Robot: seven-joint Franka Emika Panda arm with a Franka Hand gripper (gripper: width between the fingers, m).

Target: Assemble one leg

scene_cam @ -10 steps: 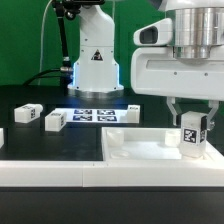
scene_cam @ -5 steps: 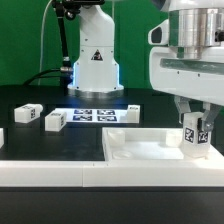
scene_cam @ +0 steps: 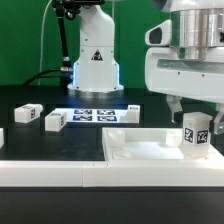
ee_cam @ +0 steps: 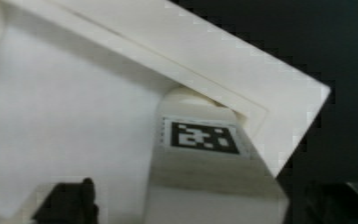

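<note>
1. The claw [scene_cam: 196, 118] hangs over the near corner of the white square piece, on the exterior view's right. It is spread wide. In the wrist view its dark fingers [ee_cam: 69, 200] stand on either side of the leg with a gap on each side, so it has hold of nothing.
2. The leg [scene_cam: 196, 135] stands upright between those fingers with its tag facing out. Its foot sits in that corner of the white square piece [scene_cam: 130, 150], just inside the raised rim.
3. To my eye the step in hand is fixing this leg into its corner hole. Whether it is fully home I cannot tell, as the joint is hidden.
4. If it is not seated, the next move calls for closing squarely on the leg's flat sides and turning it without tipping it. If it is seated, a straight lift clear will do.
5. Count, going outward: one leg at the claw and one white square piece.
6. Two spare tagged blocks [scene_cam: 25, 113] [scene_cam: 55, 120] lie on the bench [scene_cam: 30, 130] at the exterior view's left.
7. What looks like a third spare block [scene_cam: 132, 109] sits at the right end of the single marker board [scene_cam: 95, 114].
</note>
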